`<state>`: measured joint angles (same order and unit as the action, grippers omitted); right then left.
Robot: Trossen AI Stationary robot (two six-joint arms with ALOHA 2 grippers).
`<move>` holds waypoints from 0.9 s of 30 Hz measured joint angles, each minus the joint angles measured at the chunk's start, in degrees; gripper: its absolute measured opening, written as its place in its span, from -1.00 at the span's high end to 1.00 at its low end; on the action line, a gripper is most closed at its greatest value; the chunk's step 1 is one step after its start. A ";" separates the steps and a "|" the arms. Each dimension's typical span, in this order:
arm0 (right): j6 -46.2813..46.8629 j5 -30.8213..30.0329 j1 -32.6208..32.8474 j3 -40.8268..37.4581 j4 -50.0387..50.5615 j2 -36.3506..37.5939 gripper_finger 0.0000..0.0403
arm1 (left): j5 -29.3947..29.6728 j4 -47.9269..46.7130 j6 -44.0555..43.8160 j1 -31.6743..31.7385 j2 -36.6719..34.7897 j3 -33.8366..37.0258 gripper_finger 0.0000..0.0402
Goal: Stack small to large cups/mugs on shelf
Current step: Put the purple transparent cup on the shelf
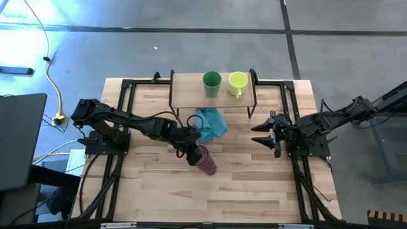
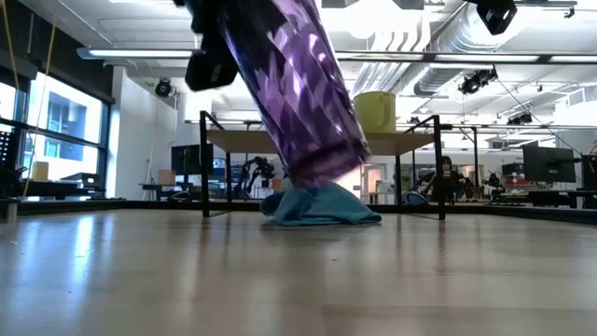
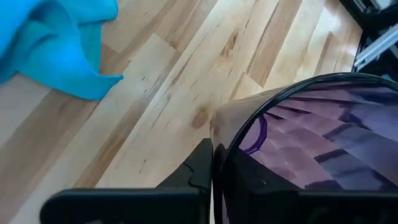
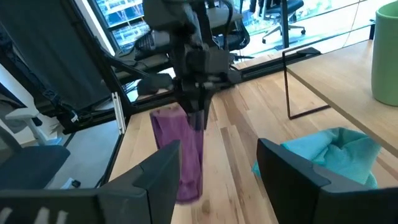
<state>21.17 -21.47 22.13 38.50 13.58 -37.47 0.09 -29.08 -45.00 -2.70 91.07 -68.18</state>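
The left claw (image 1: pixel 193 154) is clenched on the rim of the purple tumbler (image 1: pixel 206 160), which hangs tilted just under it, clear of the worktop (image 1: pixel 254 191). Next I'd judge it carries to the shelf (image 1: pixel 191 89) beyond, by the green cup (image 1: pixel 212 81); the right claw (image 1: pixel 270 135) waits released

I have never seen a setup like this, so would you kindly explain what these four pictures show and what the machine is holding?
These are two dark robot arms at a wooden table, each ending in two fingers. One picture looks straight down, one looks level across the tabletop, and two come from cameras on the arms' wrists. The left gripper is shut on the rim of a purple tumbler, which the low view shows tilted and lifted off the table. The right gripper waits open at the table's right side. A light blue cloth lies on the table before a small shelf, which bears a green cup and a yellow-green mug.
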 joint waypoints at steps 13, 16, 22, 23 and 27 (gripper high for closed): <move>1.20 -0.01 0.02 0.00 0.74 -0.04 0.01 | 2.82 -29.15 13.25 8.56 -0.03 -23.41 0.98; 1.81 -0.01 0.02 0.00 1.16 -0.07 0.01 | 4.14 -33.06 16.00 11.84 -0.09 -27.34 0.99; 1.95 -0.01 0.02 0.00 1.61 -0.07 0.01 | 5.75 -35.91 20.13 18.87 -0.09 -31.57 0.99; 1.95 -0.01 0.02 0.00 1.65 -0.07 0.01 | 5.80 -35.80 20.74 19.98 -0.09 -31.96 0.99; 2.11 -0.31 0.02 0.00 1.63 -0.07 0.01 | 5.95 -36.06 23.60 24.47 -0.09 -33.38 0.99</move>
<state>23.27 -21.78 22.15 38.50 15.21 -37.54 6.04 -65.14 -21.40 21.76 90.98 -101.55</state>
